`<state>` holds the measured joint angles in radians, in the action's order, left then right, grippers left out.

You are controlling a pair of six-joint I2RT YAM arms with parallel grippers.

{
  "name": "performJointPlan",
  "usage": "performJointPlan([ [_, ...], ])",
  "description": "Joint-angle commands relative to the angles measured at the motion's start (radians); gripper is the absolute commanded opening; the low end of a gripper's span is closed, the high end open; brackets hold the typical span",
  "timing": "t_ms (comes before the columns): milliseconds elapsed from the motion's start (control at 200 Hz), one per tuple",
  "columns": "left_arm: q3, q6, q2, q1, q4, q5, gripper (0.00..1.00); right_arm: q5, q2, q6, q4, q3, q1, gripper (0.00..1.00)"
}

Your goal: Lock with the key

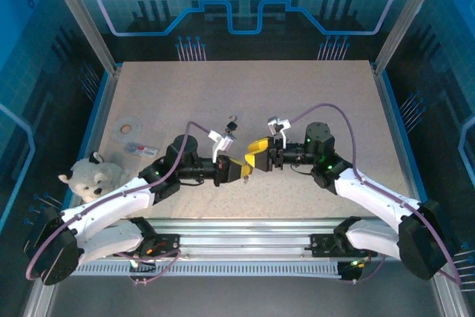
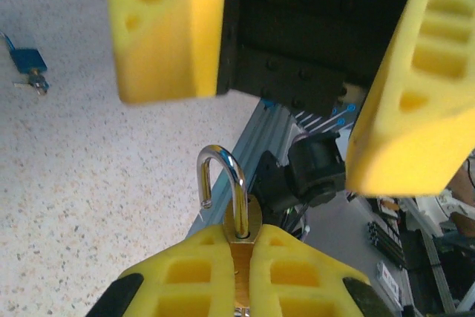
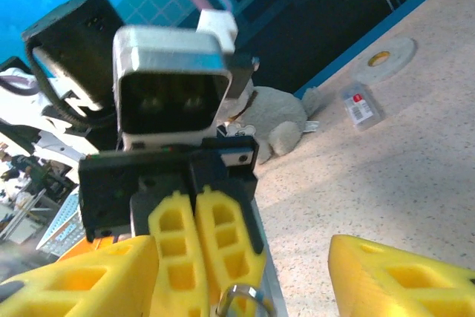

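Left gripper [image 2: 245, 254] pinches brass padlock [image 2: 239, 198]; rigid, slick, probably light; right gripper [image 1: 260, 155] spread; grasp padlock by its shackle.

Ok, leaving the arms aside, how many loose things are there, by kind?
Padlock: 2
Key: 2
Plush toy: 1
Tape roll: 1
Small clear packet: 1
Total: 7
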<state>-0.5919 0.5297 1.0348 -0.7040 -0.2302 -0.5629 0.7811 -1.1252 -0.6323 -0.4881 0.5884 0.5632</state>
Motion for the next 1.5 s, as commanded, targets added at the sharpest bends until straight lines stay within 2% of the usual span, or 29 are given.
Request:
performJointPlan([
  [0,0.009,0.043,-0.03,0.023,-0.075,-0.012,0.0,0.048,0.004,0.017,-0.026,0.004,0.024,0.6],
  [200,0.015,0.066,-0.03,0.031,-0.101,-0.024,0.0,0.062,-0.002,0.038,-0.005,0.018,0.05,0.56],
  [831,0.03,0.065,-0.019,0.035,-0.088,-0.061,0.0,-0.006,0.041,0.06,0.013,0.002,0.051,0.46],
  [1256,0.03,0.055,-0.028,0.034,-0.083,-0.083,0.0,-0.055,0.061,0.081,0.065,0.007,0.048,0.27],
  [1496,0.032,0.051,-0.028,0.034,-0.076,-0.087,0.0,-0.065,0.064,0.081,0.07,0.005,0.043,0.21],
])
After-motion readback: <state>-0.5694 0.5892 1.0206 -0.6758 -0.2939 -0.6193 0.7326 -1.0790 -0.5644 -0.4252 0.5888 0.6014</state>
